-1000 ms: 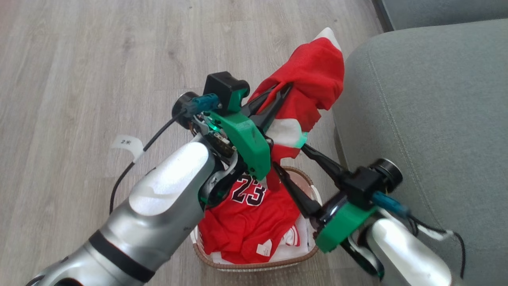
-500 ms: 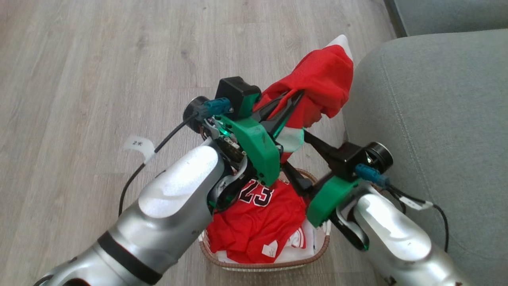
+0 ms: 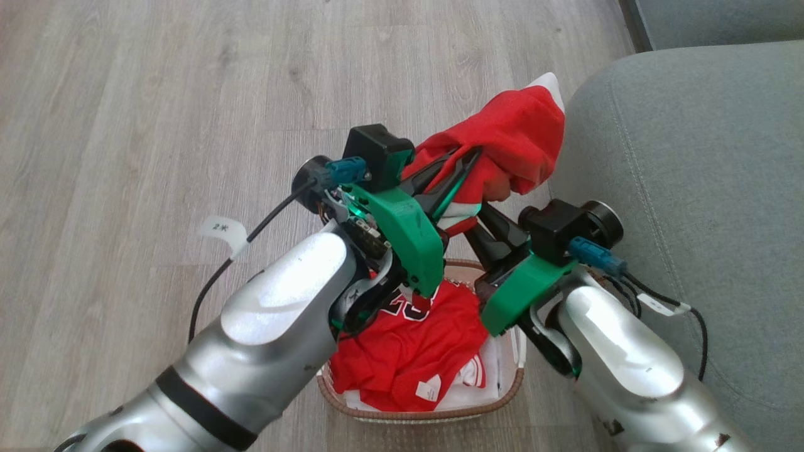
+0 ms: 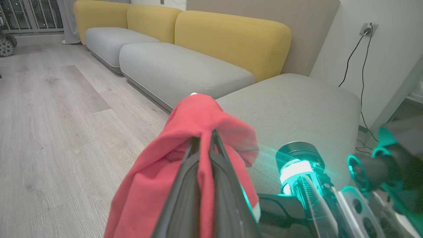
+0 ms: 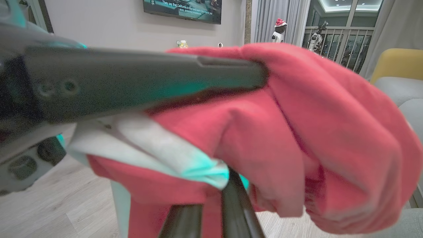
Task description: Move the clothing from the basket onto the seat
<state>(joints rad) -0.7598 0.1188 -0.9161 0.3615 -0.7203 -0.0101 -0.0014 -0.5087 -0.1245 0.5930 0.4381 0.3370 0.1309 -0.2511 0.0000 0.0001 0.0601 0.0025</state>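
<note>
Fabric of the thin red white-trimmed jersey (image 3: pixel 515 141) hangs limp mid-frame above the cream perforated basket (image 3: pixel 502 402), beside the grey-green sofa seat (image 3: pixel 691 157). My left pincer (image 3: pixel 474 154) clamps its upper fold, my right pincer (image 3: pixel 483 215) its white-edged fold; light, slippery, I reckon.

Cable tag (image 3: pixel 221 229) reads "2米"; number on clothing (image 3: pixel 408 358) half hidden.

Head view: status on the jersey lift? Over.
Left jaws shut on lifted jersey, right jaws shut on its lower fold. Held up above basket, beside seat. Second jersey in basket. Nothing blocking seat.
</note>
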